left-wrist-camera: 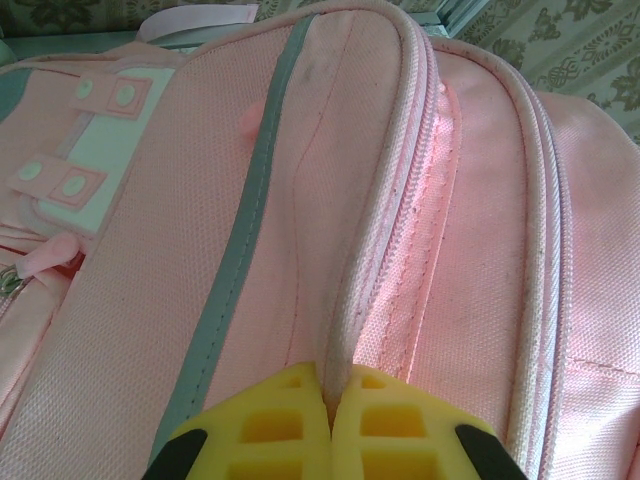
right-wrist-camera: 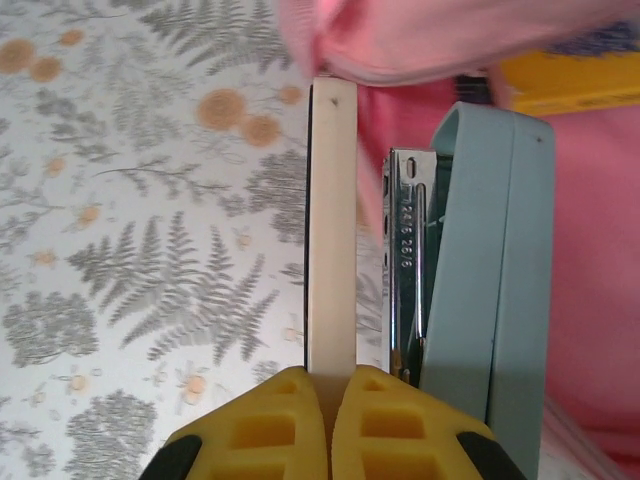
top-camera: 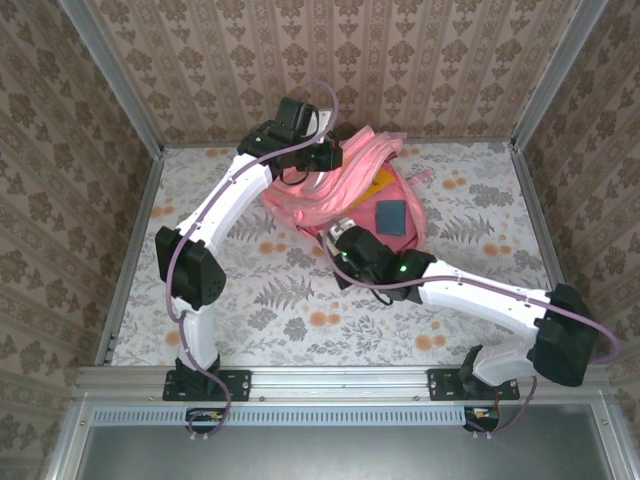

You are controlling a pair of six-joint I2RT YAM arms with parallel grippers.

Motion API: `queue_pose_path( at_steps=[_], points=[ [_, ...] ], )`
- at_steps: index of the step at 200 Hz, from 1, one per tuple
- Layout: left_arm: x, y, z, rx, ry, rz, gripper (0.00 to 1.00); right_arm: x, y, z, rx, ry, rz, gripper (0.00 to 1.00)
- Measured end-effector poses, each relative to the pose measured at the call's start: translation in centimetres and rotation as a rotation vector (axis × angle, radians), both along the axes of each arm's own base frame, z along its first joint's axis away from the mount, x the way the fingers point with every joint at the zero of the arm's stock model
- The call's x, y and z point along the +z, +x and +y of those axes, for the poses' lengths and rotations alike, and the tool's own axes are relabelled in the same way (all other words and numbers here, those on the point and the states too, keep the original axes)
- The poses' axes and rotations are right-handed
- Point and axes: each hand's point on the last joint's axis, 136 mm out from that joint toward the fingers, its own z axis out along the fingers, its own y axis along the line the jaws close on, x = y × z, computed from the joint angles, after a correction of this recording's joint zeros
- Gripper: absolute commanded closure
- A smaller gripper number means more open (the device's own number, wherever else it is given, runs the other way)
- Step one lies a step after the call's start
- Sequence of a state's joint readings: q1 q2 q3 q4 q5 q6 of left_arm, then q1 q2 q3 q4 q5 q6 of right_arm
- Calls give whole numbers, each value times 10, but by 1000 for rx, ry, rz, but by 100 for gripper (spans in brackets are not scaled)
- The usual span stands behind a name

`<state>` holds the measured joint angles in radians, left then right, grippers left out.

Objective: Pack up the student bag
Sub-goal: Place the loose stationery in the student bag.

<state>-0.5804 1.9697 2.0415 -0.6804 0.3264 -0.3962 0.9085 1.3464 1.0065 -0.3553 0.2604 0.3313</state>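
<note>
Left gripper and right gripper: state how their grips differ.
The left gripper is shut on a piped ridge of the pink student bag; the right gripper is shut on a thin pale strip. The left gripper sits at the bag's far side, the right gripper at its near edge, over the fern-patterned table, a blue-grey stapler beside the strip. Both have yellow fingers, pinched shut.

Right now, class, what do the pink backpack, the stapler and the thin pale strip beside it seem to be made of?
Pink backpack: woven fabric, matte; the weave grain and stitched seams show. Stapler: smooth blue-grey plastic shell over a shiny, stamped metal track. Pale strip: cream, matte, plain edge; perhaps wood or plastic, the look leaves it open.
</note>
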Motion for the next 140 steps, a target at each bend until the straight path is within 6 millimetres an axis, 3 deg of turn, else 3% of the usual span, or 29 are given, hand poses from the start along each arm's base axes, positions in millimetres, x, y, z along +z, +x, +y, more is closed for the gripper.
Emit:
queue_pose_path(
  at_steps=[32,58,113,140],
  points=[
    [0,0,0,-2,-2,2,100,-2,21,-49,-136,-15,-5,100],
    [-1,-1,0,-2,-3,3,100,-8,42,-72,-208,-35,-9,100],
    [-1,-7,3,-3,-2,4,100,-55,81,-62,-170,-131,21,100],
    [-1,-7,3,-1,-2,6,100,-63,90,-47,-73,-159,6,100]
  ],
)
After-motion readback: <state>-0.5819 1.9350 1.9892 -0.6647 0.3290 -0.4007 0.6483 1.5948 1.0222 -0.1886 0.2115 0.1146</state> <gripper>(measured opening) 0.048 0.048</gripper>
